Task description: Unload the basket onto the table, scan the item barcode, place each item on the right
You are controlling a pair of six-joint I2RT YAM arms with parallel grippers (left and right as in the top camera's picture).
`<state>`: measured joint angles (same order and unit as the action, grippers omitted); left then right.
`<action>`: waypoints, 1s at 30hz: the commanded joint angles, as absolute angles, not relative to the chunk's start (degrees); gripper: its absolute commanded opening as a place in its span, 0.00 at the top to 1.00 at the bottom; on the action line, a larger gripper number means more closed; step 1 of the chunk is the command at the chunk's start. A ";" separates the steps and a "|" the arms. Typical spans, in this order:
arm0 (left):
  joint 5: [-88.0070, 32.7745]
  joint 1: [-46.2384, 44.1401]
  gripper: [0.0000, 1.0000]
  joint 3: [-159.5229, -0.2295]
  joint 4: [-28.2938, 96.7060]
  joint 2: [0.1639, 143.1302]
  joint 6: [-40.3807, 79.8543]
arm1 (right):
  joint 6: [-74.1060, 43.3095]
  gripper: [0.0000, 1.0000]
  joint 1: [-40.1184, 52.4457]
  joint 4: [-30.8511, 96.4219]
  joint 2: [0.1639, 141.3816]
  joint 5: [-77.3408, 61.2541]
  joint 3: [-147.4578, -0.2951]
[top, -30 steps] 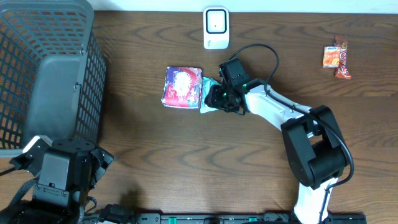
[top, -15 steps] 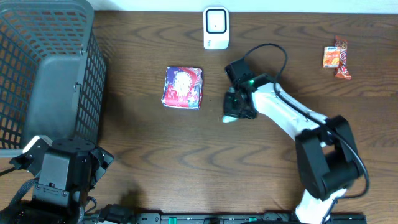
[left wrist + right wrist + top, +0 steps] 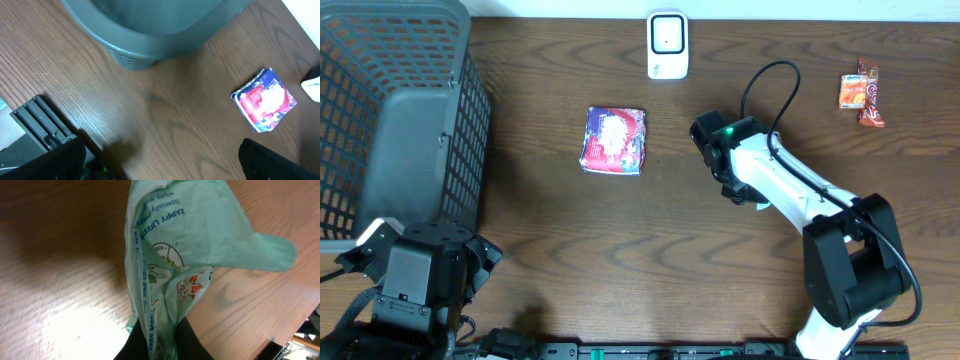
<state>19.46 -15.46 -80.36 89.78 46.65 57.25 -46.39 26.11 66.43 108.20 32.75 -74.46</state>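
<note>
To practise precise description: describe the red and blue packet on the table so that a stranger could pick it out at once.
Start at the big grey mesh basket on the left of the table and look right. There lies a squarish, crinkled packet. It is red and blue, unlike the white device beyond it or the orange snack far right.
</note>
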 commanded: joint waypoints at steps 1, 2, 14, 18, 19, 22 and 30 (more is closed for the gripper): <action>20.23 -15.38 0.02 -80.40 89.95 46.72 58.17 | -51.00 0.99 26.55 66.43 109.91 37.60 -74.89; 20.23 -15.38 0.02 -80.40 89.95 46.72 58.17 | -51.00 0.99 26.59 66.41 110.48 37.63 -74.87; 20.23 -15.38 0.02 -80.40 89.95 46.72 58.17 | -50.06 0.80 27.90 67.29 114.34 33.85 -75.50; 20.23 -15.38 0.02 -80.40 89.95 46.72 58.17 | -46.02 0.33 29.39 67.05 114.34 32.21 -77.58; 20.21 -15.38 0.02 -80.40 89.95 46.72 58.17 | -44.40 0.33 29.65 67.07 114.34 31.33 -78.61; 20.23 -15.38 0.02 -80.40 89.95 46.72 58.17 | -40.23 0.33 30.06 67.13 114.34 28.58 -82.24; 20.23 -15.38 0.02 -80.40 89.95 46.72 58.17 | -31.64 0.19 27.16 72.14 114.32 21.45 -97.25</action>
